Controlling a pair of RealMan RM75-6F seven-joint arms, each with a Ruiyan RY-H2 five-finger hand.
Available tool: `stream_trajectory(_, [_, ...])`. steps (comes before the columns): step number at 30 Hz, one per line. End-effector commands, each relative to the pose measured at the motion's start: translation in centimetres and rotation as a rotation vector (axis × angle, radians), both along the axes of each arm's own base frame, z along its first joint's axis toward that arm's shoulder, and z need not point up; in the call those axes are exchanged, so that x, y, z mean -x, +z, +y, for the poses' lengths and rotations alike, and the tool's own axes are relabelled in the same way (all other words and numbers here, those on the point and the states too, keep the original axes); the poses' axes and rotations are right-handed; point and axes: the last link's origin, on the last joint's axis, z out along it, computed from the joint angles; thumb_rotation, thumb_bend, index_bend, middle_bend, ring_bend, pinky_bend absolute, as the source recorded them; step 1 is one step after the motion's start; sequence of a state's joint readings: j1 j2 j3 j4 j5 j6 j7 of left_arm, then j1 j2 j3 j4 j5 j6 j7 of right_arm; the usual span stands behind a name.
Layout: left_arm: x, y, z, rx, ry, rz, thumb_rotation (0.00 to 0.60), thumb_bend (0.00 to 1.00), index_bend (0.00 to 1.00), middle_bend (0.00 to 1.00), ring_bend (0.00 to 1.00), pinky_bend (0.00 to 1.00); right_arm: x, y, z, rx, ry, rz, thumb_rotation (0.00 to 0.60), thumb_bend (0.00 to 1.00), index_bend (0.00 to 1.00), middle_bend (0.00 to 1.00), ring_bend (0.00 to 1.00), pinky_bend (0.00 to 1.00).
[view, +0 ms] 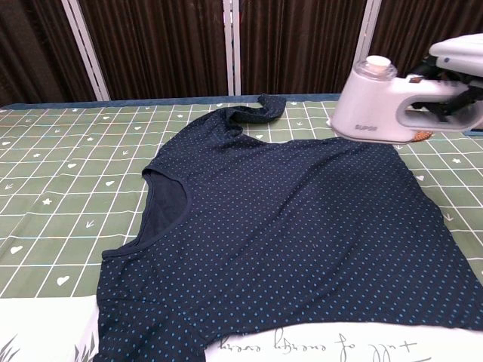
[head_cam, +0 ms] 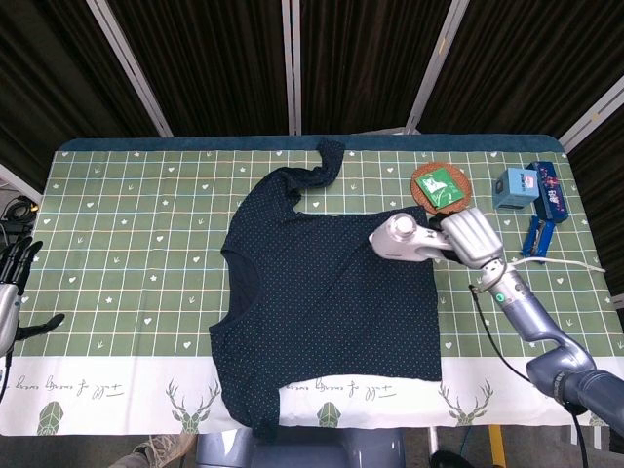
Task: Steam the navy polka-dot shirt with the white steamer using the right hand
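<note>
Shirt [head_cam: 331, 292] lies flat mid-table, hem at the right, open cloth [head_cam: 127, 253] to its left. Steamer [head_cam: 402, 239] sits over its far right corner, right hand [head_cam: 471, 236] wrapped round the handle. Left hand [head_cam: 12, 283] hangs off-table, fingers spread. Dark curtains behind.
</note>
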State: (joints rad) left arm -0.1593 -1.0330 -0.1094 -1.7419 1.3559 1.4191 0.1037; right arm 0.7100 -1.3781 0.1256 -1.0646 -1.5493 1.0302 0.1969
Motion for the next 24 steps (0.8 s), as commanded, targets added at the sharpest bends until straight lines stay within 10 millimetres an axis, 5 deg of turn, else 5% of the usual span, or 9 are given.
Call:
stream_trajectory(1, [0.0, 0.0, 0.0, 0.002, 0.001, 0.0, 0.6, 0.0, 0.0, 0.0, 0.0, 0.0, -3.2, -1.7, 0.3, -0.049, 0.089, 0.041, 0.6, 0.87, 0.66, 0.59, 0.64, 0.88])
stream_trajectory(12, [0.6, 0.1, 0.4, 0.001, 0.017, -0.004, 0.6, 0.0, 0.0, 0.0, 0.0, 0.0, -9.2, -7.9, 1.3, -0.104, 0.268, 0.154, 0.6, 0.86, 0.66, 0.59, 0.64, 0.88])
stream_trajectory(24, [1.1, 0.1, 0.4, 0.002, 0.031, 0.004, 0.6, 0.0, 0.0, 0.0, 0.0, 0.0, -8.8, -11.1, 2.2, -0.151, 0.278, 0.173, 0.6, 0.87, 0.66, 0.59, 0.64, 0.88])
